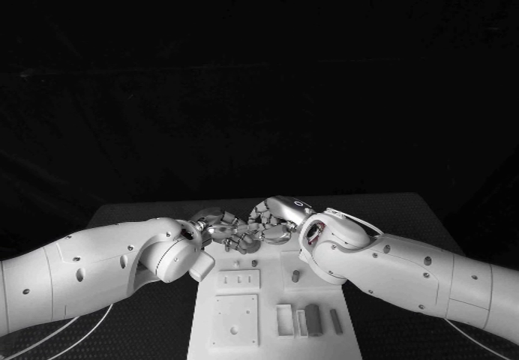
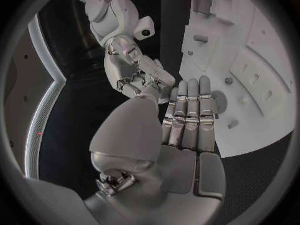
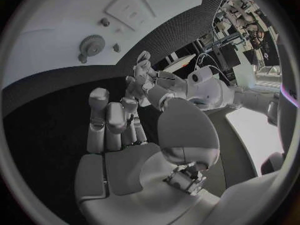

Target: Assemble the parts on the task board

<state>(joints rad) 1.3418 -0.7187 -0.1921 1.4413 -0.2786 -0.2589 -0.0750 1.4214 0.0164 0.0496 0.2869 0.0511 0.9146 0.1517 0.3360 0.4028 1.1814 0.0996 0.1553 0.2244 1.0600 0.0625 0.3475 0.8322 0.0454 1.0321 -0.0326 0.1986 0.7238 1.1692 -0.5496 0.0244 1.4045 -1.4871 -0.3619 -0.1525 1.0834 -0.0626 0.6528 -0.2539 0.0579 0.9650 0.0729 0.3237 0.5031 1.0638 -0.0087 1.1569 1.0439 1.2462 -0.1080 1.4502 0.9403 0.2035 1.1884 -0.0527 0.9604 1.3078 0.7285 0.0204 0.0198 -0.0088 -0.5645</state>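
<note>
The white task board point(image 1: 271, 341) lies in the middle of the table, and both hands hover close together over its far end. My left hand point(image 1: 222, 229) has its fingers point(image 2: 189, 110) stretched out straight with nothing in them. My right hand point(image 1: 277, 217) has its fingers point(image 3: 111, 117) curled in, and I see nothing held. Near the board's front stand a dark grey bar point(image 1: 313, 319) and a thinner one point(image 1: 337, 321). A small gear point(image 3: 92, 45) sits on the board point(image 3: 56, 40) under the left hand's fingers.
A small slotted plate point(image 1: 239, 280) and a larger square plate point(image 1: 236, 319) are set into the board's left half. Two small pegs point(image 3: 105, 21) stand near the gear. Black table point(image 1: 400, 217) surrounds the board. The two forearms flank the board's sides.
</note>
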